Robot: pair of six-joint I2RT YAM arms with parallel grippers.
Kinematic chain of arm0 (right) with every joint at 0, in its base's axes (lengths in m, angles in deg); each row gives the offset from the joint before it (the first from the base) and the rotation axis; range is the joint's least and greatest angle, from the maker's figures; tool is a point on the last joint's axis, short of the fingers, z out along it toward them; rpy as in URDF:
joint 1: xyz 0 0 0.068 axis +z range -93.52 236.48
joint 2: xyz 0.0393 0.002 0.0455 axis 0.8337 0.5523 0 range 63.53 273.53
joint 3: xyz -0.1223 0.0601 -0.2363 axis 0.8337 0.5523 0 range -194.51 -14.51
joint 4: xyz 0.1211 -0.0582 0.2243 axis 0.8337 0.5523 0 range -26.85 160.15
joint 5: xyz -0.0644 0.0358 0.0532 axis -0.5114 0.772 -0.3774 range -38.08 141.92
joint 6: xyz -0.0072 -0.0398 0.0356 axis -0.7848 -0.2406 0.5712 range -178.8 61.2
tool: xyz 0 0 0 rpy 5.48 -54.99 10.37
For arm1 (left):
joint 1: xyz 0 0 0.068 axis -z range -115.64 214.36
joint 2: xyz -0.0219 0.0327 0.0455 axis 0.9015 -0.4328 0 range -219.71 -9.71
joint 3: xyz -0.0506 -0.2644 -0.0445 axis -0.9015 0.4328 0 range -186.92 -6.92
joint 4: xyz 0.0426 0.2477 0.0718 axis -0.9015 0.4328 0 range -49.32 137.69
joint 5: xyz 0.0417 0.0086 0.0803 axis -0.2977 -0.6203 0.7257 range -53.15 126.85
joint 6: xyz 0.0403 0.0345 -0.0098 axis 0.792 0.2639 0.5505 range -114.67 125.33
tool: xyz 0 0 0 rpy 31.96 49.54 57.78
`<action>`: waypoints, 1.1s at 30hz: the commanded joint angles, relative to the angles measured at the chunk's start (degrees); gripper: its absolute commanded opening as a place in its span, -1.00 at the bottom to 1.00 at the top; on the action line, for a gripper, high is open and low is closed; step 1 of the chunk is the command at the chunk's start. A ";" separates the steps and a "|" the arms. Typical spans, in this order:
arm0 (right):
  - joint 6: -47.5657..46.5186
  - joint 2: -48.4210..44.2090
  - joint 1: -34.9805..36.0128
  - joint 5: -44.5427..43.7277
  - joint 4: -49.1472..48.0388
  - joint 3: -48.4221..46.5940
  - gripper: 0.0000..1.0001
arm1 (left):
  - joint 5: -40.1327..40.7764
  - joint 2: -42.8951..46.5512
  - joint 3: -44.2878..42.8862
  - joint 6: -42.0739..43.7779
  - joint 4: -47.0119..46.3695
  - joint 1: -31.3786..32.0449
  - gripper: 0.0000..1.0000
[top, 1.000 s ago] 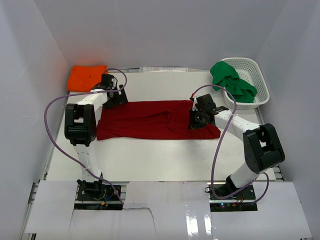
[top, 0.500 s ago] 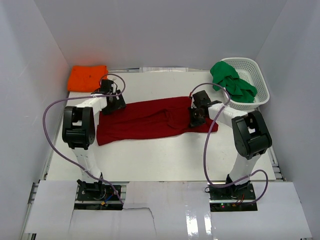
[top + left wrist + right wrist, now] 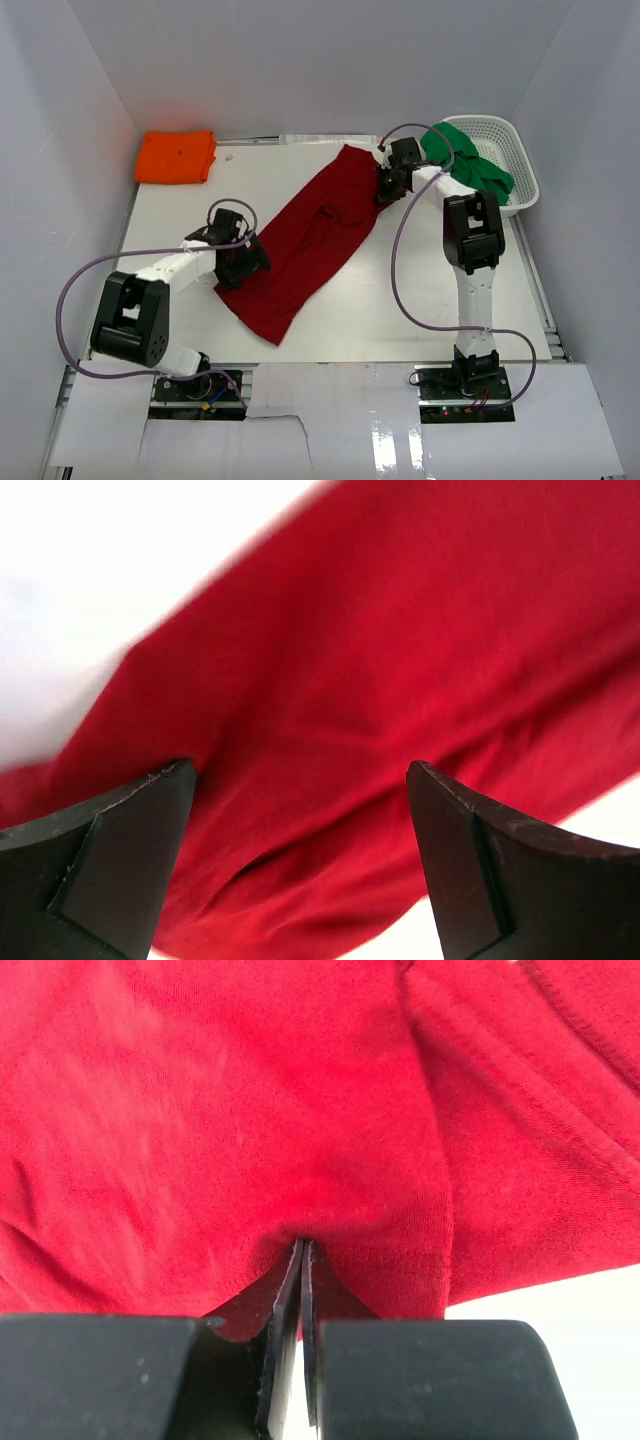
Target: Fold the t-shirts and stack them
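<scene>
The dark red t-shirt (image 3: 310, 235) lies stretched in a diagonal band from the far right to the near left of the table. My right gripper (image 3: 385, 186) is shut on its far right end, next to the basket; the right wrist view shows the jaws (image 3: 303, 1252) pinching a fold of the red cloth (image 3: 200, 1110). My left gripper (image 3: 248, 262) is at the shirt's near left edge, open, its fingers wide apart over the red cloth (image 3: 380, 660). The orange t-shirt (image 3: 176, 156) lies folded at the far left corner. The green t-shirt (image 3: 462, 160) is bunched in the basket.
The white lattice basket (image 3: 515, 150) stands at the far right corner, close to my right gripper. White walls enclose the table on the left, back and right. Purple cables loop from both arms over the table.
My right gripper has pulled the shirt's right end back toward the basket. My left gripper has swung from the far left to the near left. The shirt has turned from level to diagonal.
</scene>
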 commanded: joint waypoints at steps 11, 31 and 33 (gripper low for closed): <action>3.57 22.29 -0.30 12.38 3.11 -28.77 -0.74 | -6.13 8.49 9.88 -26.04 4.12 29.73 0.96; 13.67 -31.81 4.96 17.32 -17.04 33.42 0.03 | 14.53 18.42 -12.63 -18.14 21.51 35.58 0.96; 15.87 -37.80 8.39 15.11 -10.73 40.79 0.00 | 11.73 20.96 -7.12 -18.40 21.61 33.99 0.96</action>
